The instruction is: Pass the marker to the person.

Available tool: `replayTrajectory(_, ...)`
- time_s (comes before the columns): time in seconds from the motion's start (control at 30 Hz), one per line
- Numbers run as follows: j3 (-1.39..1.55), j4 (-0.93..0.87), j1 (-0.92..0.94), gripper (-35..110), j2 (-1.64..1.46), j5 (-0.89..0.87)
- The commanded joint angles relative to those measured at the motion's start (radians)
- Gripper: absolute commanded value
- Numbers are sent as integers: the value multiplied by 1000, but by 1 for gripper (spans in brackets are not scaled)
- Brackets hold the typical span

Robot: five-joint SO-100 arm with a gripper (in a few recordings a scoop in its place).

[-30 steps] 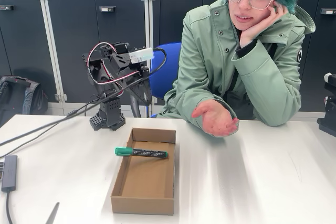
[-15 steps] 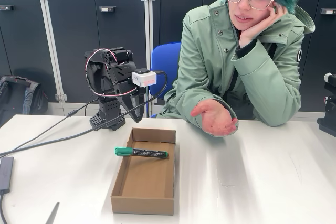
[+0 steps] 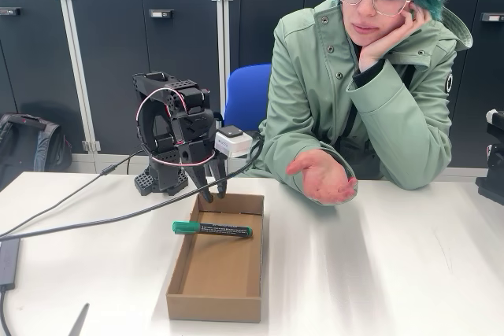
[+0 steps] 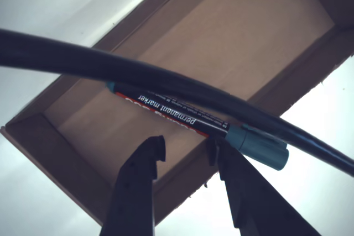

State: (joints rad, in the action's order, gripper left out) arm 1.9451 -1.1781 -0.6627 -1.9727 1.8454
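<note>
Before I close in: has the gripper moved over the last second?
Yes. In the fixed view the gripper has swung down, now hanging open just above the cardboard box's far rim; the marker lies unmoved across the box.

Fixed view: even, bright indoor light, apparently from overhead. The white table (image 3: 378, 273) carries soft pale streaks of reflection across the lower right of the frame. Shadows are faint and diffuse; the inside of the cardboard box (image 3: 216, 304) is only slightly shaded along its left wall. Focus is sharp throughout, with no evident edge distortion.

Wrist view: the table is overexposed to near white at upper left and lower right. A thick black cable (image 4: 166, 84) crossing the frame is soft-edged and out of focus. The pincer (image 4: 185, 153) fingers show as dark silhouettes with little surface detail. Print on the marker (image 4: 182, 117) is legible.
</note>
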Motion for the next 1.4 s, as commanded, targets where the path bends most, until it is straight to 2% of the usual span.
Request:
replayTrajectory(0.0, -89, -8, 6, 21, 21, 18)
replayTrajectory(0.13, -130, -52, 20, 28, 67, 63)
replayTrajectory(0.43, -160, -94, 60, 30, 100, 202)
replayTrajectory(0.6, -149, -69, 58, 28, 89, 133)
replayTrajectory(0.7, -138, -37, 67, 27, 80, -2)
replayTrajectory(1.2, -195, 107, 221, 22, 163, -976)
replayTrajectory(1.37, -210, 199, 212, 30, 156, -1175)
